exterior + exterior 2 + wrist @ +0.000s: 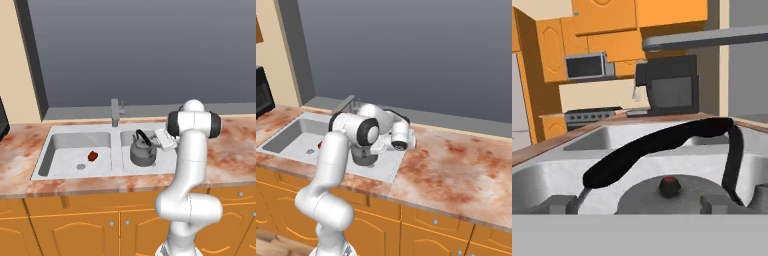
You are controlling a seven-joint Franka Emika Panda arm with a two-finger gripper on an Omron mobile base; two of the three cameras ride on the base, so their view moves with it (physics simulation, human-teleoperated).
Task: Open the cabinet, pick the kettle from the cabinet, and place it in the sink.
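My arm [187, 165] is glossy white, built of rounded, tube-like segments that swell into fat bulbous housings. Dark charcoal bands ring the joints, and the big elbow cap [370, 133] shows a black collar around a pale grey disc. Back from the fingers, the wrist ends in a white cylinder with a dark round face [399, 145]. I see no cables or markings.

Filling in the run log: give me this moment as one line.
phase: release | kettle: upright in right bowl of sink | fingers: spread either side of kettle handle | red item: left bowl
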